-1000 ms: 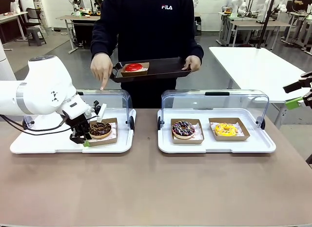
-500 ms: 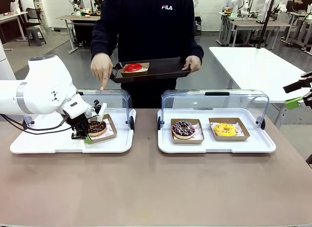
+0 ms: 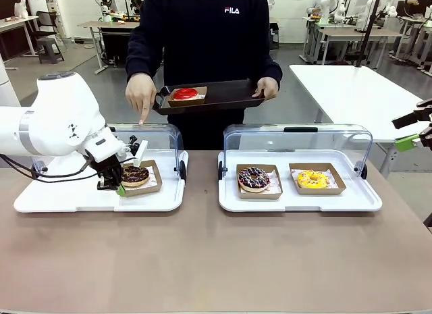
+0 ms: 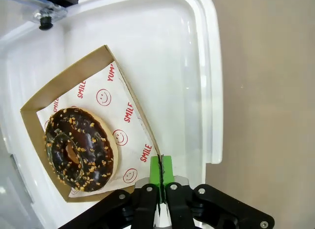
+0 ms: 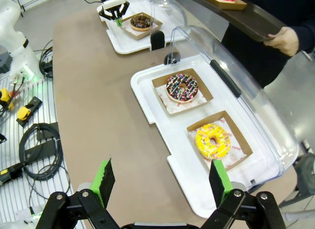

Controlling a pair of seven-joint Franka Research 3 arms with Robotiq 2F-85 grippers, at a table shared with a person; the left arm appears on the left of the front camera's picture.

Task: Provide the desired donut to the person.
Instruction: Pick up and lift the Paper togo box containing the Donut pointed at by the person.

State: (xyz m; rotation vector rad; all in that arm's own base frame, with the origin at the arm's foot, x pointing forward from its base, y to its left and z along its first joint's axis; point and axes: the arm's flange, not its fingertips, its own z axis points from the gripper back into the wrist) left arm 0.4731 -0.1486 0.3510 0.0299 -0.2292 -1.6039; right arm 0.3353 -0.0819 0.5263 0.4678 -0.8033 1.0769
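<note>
The person [image 3: 202,37] in a dark navy sweatshirt stands at top centre of the front view. Their pointing hand [image 3: 140,94] aims a finger down at the left display tray [image 3: 67,202], white plastic under a clear domed lid. Their other hand [image 3: 266,88] holds up a flat black serving tray [image 3: 233,94].

Inside the left display tray, left of centre in that view, sits a shallow brown cardboard tray [image 4: 130,96]. It carries the chocolate donut [image 4: 81,149], a glazed ring scattered with chopped nuts, which I judge to be the one wanted. The left gripper [image 4: 161,167] has its green pads pinched onto the cardboard tray's thin side wall near a corner. The right gripper [image 5: 161,177], at the bottom of its wrist view, stands wide apart with nothing between its fingers.

The load is probably light. The glaze looks soft and easily marked, so the card wall is the sensible hold, not the donut itself. Thin card flexes, so held by one edge it may sag and tilt. The donut lies loose on printed paper and could slide.

Counted:
- one brown table [image 3: 216,260]
- one person
- two display trays, the right display tray [image 3: 297,204] holding two donuts
- one serving tray
- four cardboard trays
- four donuts: the chocolate donut, a sprinkled donut [image 3: 254,179], a yellow donut [image 3: 312,179] and a red donut [image 3: 185,93] on the serving tray
- two grippers
</note>
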